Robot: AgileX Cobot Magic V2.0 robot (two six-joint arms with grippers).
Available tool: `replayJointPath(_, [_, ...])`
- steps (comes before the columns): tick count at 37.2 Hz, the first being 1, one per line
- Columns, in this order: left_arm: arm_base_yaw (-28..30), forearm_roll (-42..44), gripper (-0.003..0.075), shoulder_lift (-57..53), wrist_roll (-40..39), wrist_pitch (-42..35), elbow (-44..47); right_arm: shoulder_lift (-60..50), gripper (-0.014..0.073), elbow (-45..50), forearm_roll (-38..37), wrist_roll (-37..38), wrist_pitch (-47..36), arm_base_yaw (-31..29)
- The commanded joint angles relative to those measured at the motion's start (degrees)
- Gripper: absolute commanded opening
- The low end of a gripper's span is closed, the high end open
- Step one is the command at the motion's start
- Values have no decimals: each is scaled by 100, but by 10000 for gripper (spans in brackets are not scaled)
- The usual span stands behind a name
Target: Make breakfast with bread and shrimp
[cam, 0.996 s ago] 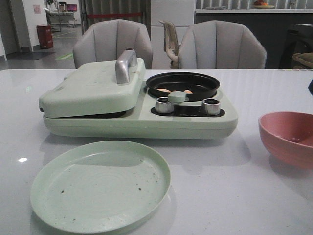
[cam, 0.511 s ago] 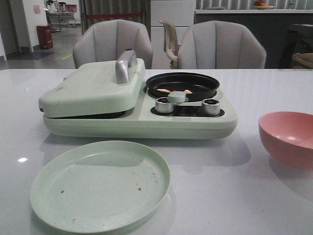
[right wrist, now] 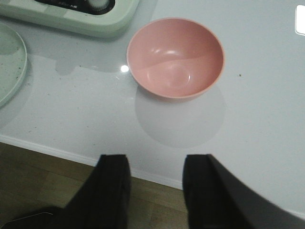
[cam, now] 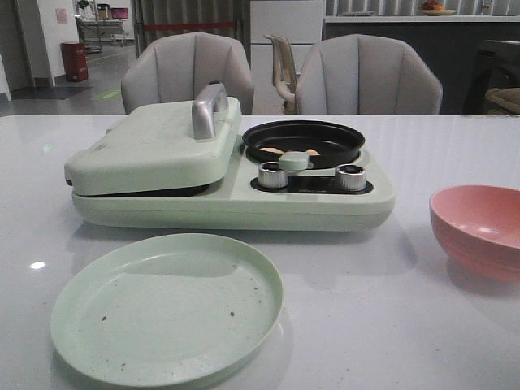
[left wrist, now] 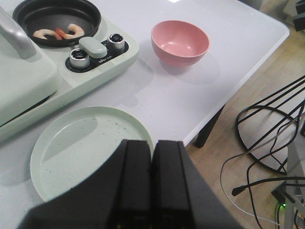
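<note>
White tabletop (cam: 406, 309) carries your breakfast maker (cam: 231, 191), its sandwich lid (cam: 154, 146) down so any bread is hidden, the shrimp (left wrist: 57, 33) lying in its black pan (left wrist: 57, 19). Your left gripper (left wrist: 152, 157) is pressed together above the green plate (left wrist: 81, 143); your right gripper (right wrist: 155, 167) is spread, empty, over the near table edge. Reaching for the pan risks clipping the knobs (cam: 273, 174) or pink bowl (right wrist: 175, 57); open room lies between plate and bowl.

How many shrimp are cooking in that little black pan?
2 that I can make out: the shrimp lie side by side in the round black pan behind the knobs. The pan's rim may hide more from the front view.
</note>
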Motion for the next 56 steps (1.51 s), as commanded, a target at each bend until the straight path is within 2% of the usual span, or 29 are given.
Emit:
replayJointPath(1, [-39,-274,99,-15,20,-280,-149,20,261,-121,-48,3,-347,13])
replayJointPath(4, [1,123,100,-15,-203,-444,-149,20,129,-113,-48,3,-353,13])
replayJointPath(8, [76,1155,102,-15,-1115,-717,-149,20,29,-113,-48,3,-353,13])
replayJointPath(15, [247,3285,102,-15,-3081,-902,-149,20,34,-113,-48,3,-395,13])
replayJointPath(18, [296,3742,101,-15,-3407,-883,-149,20,34,-113,-35,3,-396,13])
replayJointPath(42, [308,3717,101,-39,-3420,-872,-125,20,34,-113,-35,3,-391,13])
replayJointPath(49, [628,4258,101,-884,-3408,-1325,303,20,34,-113,-35,3,-391,13])
replayJointPath(56, [1235,4277,101,-2147,-3408,-2147,1222,20,34,-113,-35,3,-391,13])
